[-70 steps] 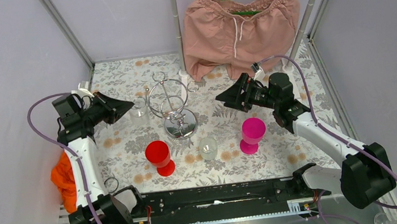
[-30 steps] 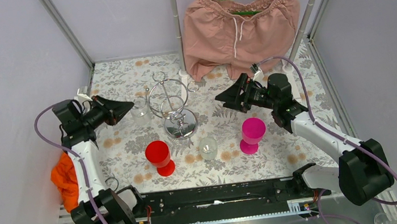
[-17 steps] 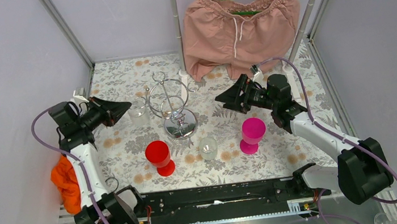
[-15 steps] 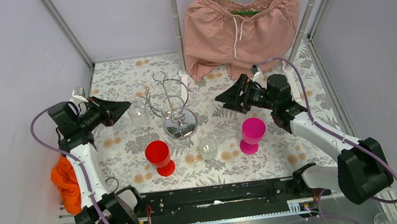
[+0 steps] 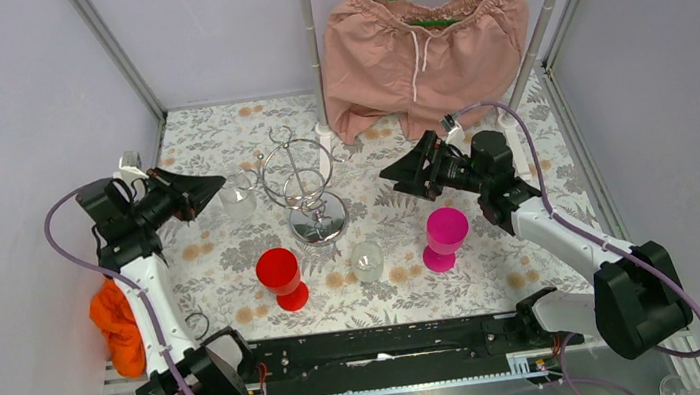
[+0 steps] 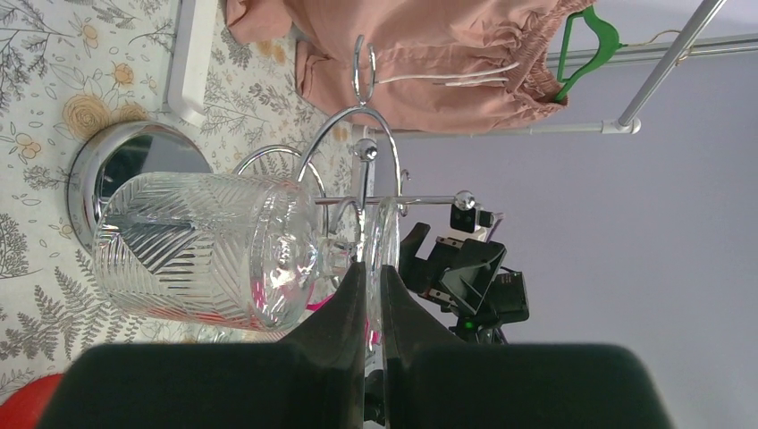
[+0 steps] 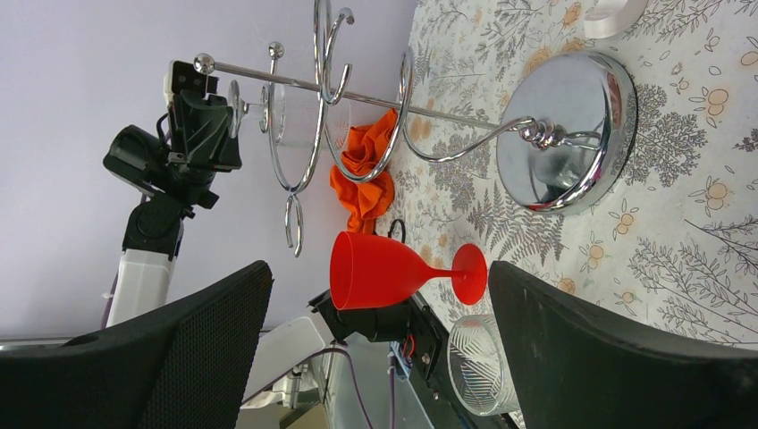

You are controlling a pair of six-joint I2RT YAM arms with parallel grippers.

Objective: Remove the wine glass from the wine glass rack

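Note:
The chrome wine glass rack (image 5: 299, 178) stands mid-table on its round mirror base (image 5: 319, 224). It also shows in the left wrist view (image 6: 362, 125) and in the right wrist view (image 7: 563, 134). A clear cut-pattern wine glass (image 5: 237, 199) hangs upside down just left of the rack's left hooks. My left gripper (image 5: 214, 188) is shut on its foot disc (image 6: 385, 234), with the bowl (image 6: 197, 255) below. I cannot tell whether the foot is free of the hook. My right gripper (image 5: 391, 172) is open and empty to the right of the rack (image 7: 380, 268).
A red wine glass (image 5: 280, 275), a clear tumbler (image 5: 367, 259) and a magenta wine glass (image 5: 444, 234) stand in front of the rack. Pink shorts (image 5: 423, 42) hang on a green hanger at the back. An orange cloth (image 5: 114, 322) lies at the left edge.
My left arm has risen slightly, taking the clear wine glass up a little beside the rack. The right arm has barely moved.

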